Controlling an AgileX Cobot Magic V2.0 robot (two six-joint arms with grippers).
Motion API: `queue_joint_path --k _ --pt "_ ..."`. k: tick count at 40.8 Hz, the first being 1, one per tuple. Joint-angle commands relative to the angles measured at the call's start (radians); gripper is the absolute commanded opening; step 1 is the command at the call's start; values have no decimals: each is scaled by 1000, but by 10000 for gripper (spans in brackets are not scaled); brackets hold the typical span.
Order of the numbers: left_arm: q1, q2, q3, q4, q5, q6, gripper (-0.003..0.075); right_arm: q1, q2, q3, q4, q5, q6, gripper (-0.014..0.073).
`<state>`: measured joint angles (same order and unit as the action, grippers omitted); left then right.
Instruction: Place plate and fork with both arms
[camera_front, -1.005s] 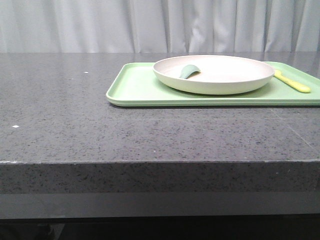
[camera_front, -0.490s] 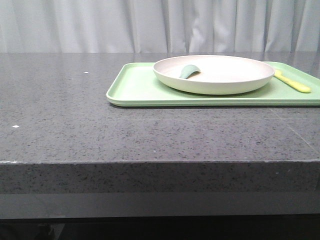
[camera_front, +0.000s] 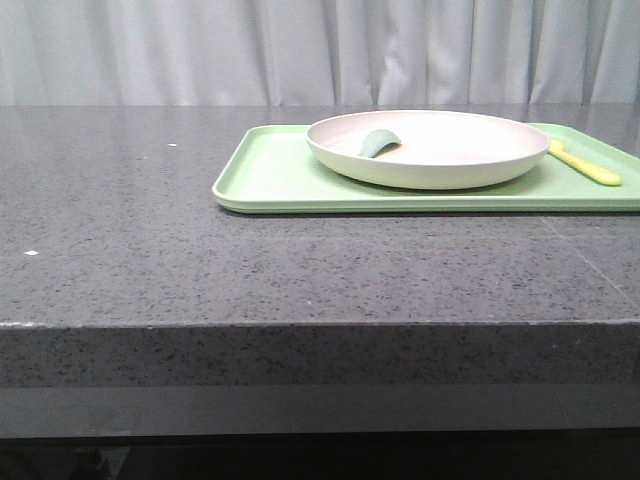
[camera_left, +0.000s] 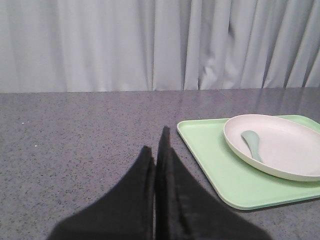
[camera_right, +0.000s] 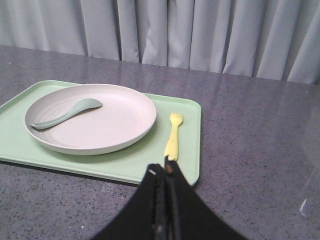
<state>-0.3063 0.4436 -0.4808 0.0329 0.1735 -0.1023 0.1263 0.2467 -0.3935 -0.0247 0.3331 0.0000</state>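
The front view looks low and level across the table from its near edge, toward a curtain. Each wrist view looks down from above its own closed fingers, farther back. All three share the green tray.

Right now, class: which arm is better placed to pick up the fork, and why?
Probably the right: the fork lies on the tray right of the plate, just ahead of the right end effector.
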Motion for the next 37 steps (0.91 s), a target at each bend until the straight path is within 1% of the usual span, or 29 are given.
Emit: queue_joint_path --k 1,7,19,24,28,33,37 --pt "-3 -4 -11 -4 -91 -4 -18 0 10 -28 -11 -85 -6 -114" --pt "13 -78 64 3 -85 0 -18 0 10 -28 -11 -85 -6 -114" --pt "171 -371 317 3 -85 0 -18 0 10 -28 -11 -85 -6 -114" --pt "224 -462 393 -17 -85 0 -18 0 10 -28 -11 -85 -6 -114" --pt "250 -466 442 -21 -97 0 -18 0 10 -28 -11 -84 -6 -114" --pt "254 -472 490 -21 -106 0 -18 0 10 -28 -11 -82 -6 -114" --pt "254 -472 490 -21 -90 0 -18 0 10 -28 -11 -82 -6 -114"
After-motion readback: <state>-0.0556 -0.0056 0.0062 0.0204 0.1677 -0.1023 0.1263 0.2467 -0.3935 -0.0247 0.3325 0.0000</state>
